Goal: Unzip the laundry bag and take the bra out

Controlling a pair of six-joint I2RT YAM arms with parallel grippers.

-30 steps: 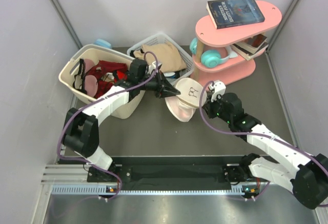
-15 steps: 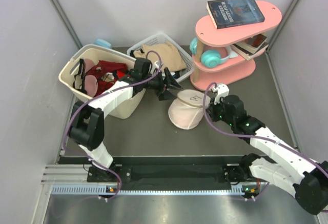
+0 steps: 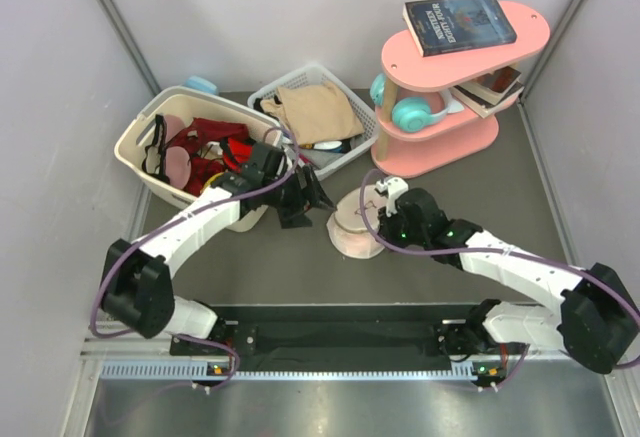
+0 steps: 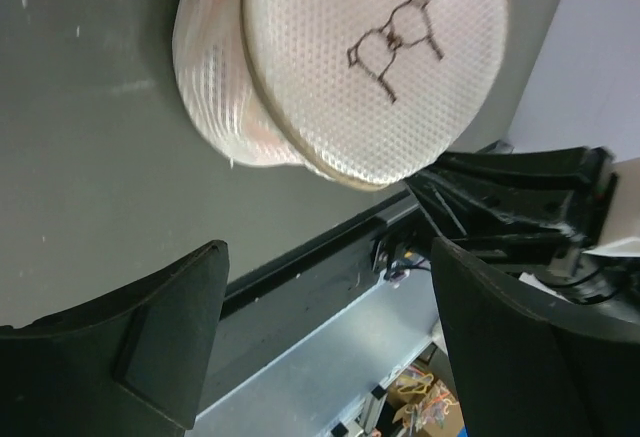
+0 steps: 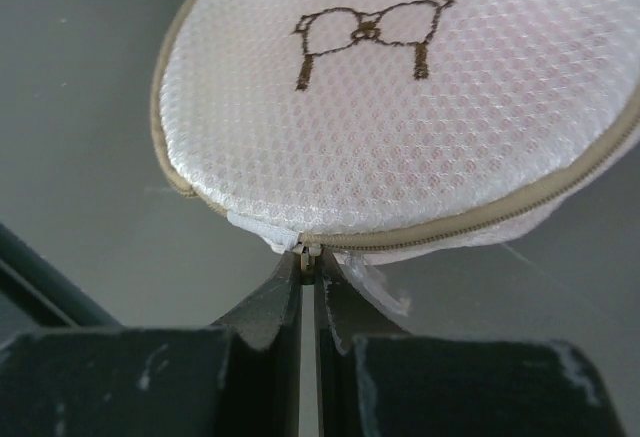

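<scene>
A: While the laundry bag (image 3: 352,225) is lying on the table (image 3: 290,257), what are the two grippers doing?
B: The right gripper (image 3: 380,215) is sitting at the bag's right rim with its jaws closed together. In the wrist view the tips are meeting right at the zip pull (image 5: 303,247). Can't tell if the pull is actually being pinched
A: Left one?
B: The left gripper (image 3: 308,200) is hovering just beside the bag on its left, fingers spread wide, gripping nothing, not touching the bag
A: Zip?
B: The stretch showing in the right wrist view is looking closed. One brown logo (image 5: 370,32) is facing up. Pink is showing through the mesh, can't tell what it is
A: Counts?
B: One bag, two arms. Two baskets: one cream laundry basket (image 3: 128,142) holding red garments (image 3: 210,147), one white wire basket (image 3: 366,122) holding one tan cloth (image 3: 318,112). One pink shelf (image 3: 440,142), one book (image 3: 460,22) lying on top, one pair of teal headphones (image 3: 405,112) lower down
A: Bag versus those?
B: It's sitting in front of the wire basket, near the shelf's foot, between the two grippers
</scene>
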